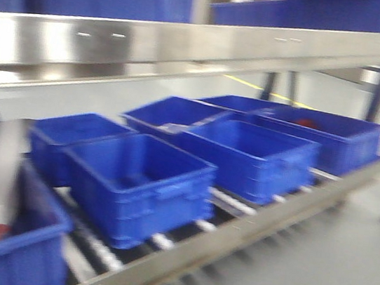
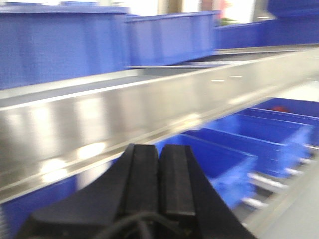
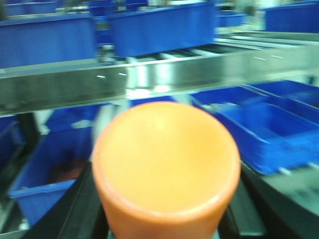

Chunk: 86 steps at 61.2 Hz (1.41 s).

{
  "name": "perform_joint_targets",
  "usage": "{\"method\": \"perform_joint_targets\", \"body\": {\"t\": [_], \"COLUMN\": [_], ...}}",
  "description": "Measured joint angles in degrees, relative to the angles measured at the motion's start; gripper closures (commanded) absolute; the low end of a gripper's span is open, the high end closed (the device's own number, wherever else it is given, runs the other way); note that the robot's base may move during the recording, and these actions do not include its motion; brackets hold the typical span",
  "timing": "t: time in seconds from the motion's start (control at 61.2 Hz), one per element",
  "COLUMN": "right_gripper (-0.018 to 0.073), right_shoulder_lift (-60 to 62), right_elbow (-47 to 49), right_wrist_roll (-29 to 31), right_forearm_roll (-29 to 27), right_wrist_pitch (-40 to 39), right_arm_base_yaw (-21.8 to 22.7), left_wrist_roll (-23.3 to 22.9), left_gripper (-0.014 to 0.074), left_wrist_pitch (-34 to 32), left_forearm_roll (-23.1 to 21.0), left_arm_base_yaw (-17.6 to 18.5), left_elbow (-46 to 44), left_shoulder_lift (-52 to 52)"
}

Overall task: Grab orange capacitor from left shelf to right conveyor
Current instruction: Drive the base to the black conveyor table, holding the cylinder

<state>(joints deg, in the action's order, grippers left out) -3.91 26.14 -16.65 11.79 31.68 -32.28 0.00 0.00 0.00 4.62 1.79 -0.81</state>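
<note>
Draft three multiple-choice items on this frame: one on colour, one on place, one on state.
1. What colour are the bins?
A. red
B. blue
C. green

2. Where is the orange capacitor?
A. inside a bin
B. on the floor
C. between the fingers of the right gripper

3. How does the left gripper stand?
A. shut, nothing in it
B. shut on the capacitor
C. wide open

Answers:
1 B: every bin in the front view is blue.
2 C: the right wrist view shows its flat top close up, with a dark finger on either side.
3 A: the left wrist view shows the two pads pressed together with nothing between them.
</note>
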Motion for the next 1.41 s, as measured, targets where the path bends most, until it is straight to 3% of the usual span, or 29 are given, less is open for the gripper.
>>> {"method": "perform_joint_targets", "body": {"t": [1.406], "right_gripper": [0.0503], "right_shoulder_lift": [0.23], "right_elbow": [0.0], "right_wrist_roll": [0.0], "right_forearm_roll": [0.0], "right_wrist_pitch": [0.0], "right_arm_base_yaw": [0.0], "left_wrist_roll": [0.0], "left_gripper": [0.0701], "left_wrist_pitch": [0.0], "left_forearm_roll": [0.0], "left_arm_base_yaw": [0.0], "left_elbow": [0.0], "left_shoulder_lift": [0.0]}}
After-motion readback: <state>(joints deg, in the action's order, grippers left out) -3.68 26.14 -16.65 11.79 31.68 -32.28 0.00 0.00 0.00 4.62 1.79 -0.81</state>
